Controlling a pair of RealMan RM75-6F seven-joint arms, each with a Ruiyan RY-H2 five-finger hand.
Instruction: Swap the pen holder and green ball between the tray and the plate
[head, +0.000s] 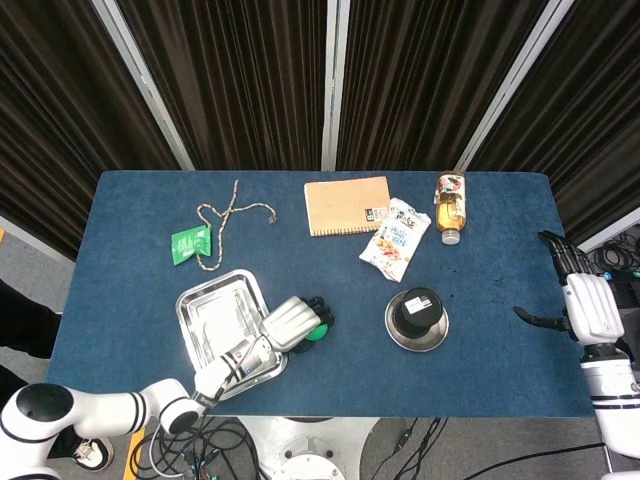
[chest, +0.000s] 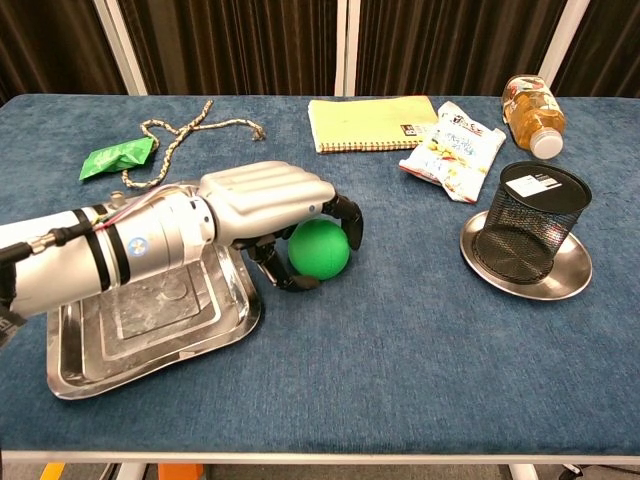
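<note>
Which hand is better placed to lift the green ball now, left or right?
Left. The left hand is already curled around the green ball beside the tray. The right hand hangs open at the right table edge.

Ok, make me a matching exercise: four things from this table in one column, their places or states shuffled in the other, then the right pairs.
Things:
1. green ball
2. pen holder
3. tray
4. bottle

Places or states:
A. lying on its side at the far right of the table
B. bare, beneath the left arm
C. standing on the plate
D. on the cloth, with the left hand curled around it

Pairs: 1-D, 2-C, 3-B, 4-A
</note>
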